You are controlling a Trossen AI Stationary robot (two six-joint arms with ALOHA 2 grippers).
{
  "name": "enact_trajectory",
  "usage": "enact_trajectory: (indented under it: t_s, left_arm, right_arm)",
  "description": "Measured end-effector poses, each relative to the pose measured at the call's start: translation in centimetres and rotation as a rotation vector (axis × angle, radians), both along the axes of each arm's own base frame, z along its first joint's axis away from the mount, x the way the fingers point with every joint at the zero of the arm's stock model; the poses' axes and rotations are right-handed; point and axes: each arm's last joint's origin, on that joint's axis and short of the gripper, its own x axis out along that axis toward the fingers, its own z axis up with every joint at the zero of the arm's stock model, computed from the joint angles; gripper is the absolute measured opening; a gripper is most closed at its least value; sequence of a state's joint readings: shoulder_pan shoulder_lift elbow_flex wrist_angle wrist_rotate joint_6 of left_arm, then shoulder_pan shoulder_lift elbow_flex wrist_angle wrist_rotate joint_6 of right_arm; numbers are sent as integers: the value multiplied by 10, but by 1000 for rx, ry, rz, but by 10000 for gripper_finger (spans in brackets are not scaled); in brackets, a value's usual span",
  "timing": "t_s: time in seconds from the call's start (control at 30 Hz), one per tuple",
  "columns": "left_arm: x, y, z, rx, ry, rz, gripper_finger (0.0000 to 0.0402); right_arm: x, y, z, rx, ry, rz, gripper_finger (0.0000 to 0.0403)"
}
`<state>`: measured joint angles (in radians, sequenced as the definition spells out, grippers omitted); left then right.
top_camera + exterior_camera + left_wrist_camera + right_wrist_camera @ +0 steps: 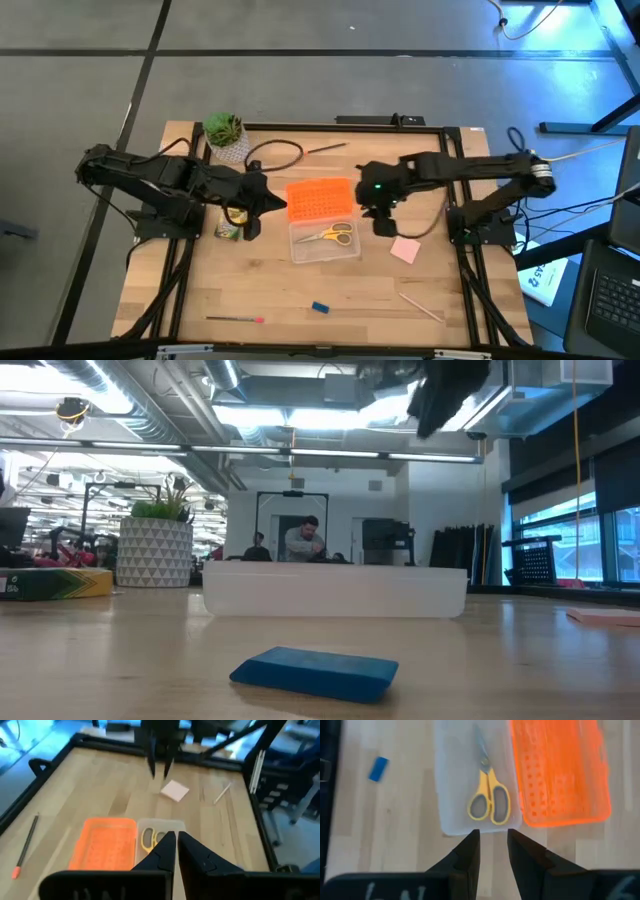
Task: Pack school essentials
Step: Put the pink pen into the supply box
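The yellow-handled scissors (335,233) lie inside the clear box (325,250), and its orange lid (320,197) lies flat on the table against the box's far side. My left gripper (265,200) is shut and empty, hovering left of the lid, above the table. The yellow-green crayon box (228,229) lies below it to the left. My right gripper (382,215) is open and empty, pointing down, right of the clear box and just beyond the pink pad (405,250). The blue block (320,307) and two pencils (235,318) (420,307) lie near the front edge.
A potted plant (228,135) stands at the far left beside a black cable loop (275,155). Another pencil (328,148) lies near the far edge. There is bare wood between the clear box and the front edge. People sit in the room behind the table (305,540).
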<state>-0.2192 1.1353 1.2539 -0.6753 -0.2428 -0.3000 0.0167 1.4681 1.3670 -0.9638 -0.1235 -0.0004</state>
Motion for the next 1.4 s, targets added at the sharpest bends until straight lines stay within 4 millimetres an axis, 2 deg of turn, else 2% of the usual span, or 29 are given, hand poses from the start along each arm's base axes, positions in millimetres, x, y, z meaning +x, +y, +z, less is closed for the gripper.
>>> enact_trajectory:
  t_s: [0.17,0.27,0.43,0.73,0.87,1.03,1.2,1.4]
  left_arm:
    - [23,-6,0,-22,219,-6,21]
    - [37,-11,1,-52,276,-22,22]
    - [53,-19,-4,-123,313,-33,15]
    - [58,-45,-14,-149,352,-101,3]
    - [58,-49,-15,-116,344,-87,1]
    - [57,-50,-14,-102,339,-82,9]
    - [57,-50,-14,-81,339,-101,17]
    - [56,-55,-14,-38,340,-155,22]
  right_arm:
    - [-28,-1,19,-17,-9,30,100]
    - [-43,3,27,-7,5,37,100]
    - [-72,22,36,50,84,40,100]
    - [-110,67,43,155,206,2,100]
    - [-120,82,42,190,262,-41,100]
    - [-127,97,42,264,304,-175,100]
    - [-123,113,36,294,347,-252,101]
    - [-115,140,17,195,410,-211,120]
